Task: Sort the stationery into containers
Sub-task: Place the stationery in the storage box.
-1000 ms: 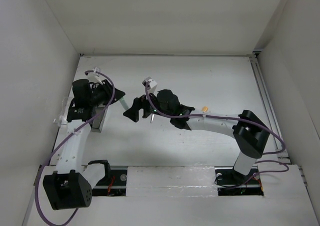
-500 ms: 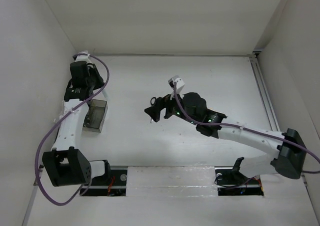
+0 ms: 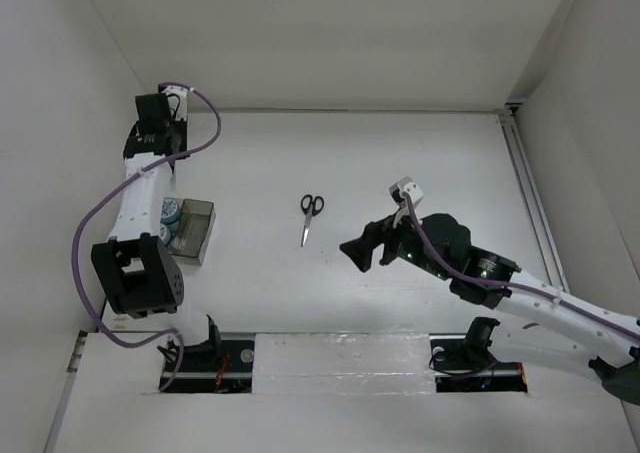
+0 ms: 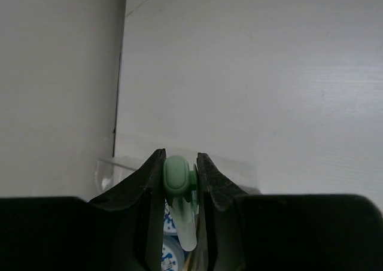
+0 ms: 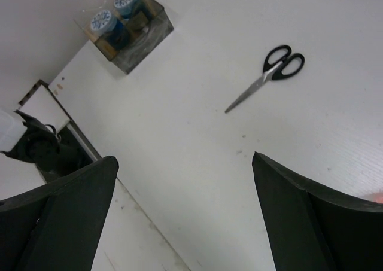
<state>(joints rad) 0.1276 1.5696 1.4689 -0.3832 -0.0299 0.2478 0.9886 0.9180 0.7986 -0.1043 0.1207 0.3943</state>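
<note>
My left gripper is high at the far left by the wall and is shut on the green-capped pen, which hangs cap up between the jaws. Under it lie the two blue-and-white rolls in the clear bin. The smoky dark bin stands right beside the clear bin. The black-handled scissors lie flat mid-table and also show in the right wrist view. My right gripper is open and empty, right of the scissors and nearer than them. The orange-capped pen and highlighter are not clearly visible.
White walls close in the table on the left, back and right. A rail runs along the right edge. The near edge has a white sill with dark slots. A small pinkish tip shows at the right edge of the right wrist view.
My left arm swung from beside my right gripper to the far left wall, still holding the pen. My right arm drew back toward the near right, uncovering the scissors on the table.
</note>
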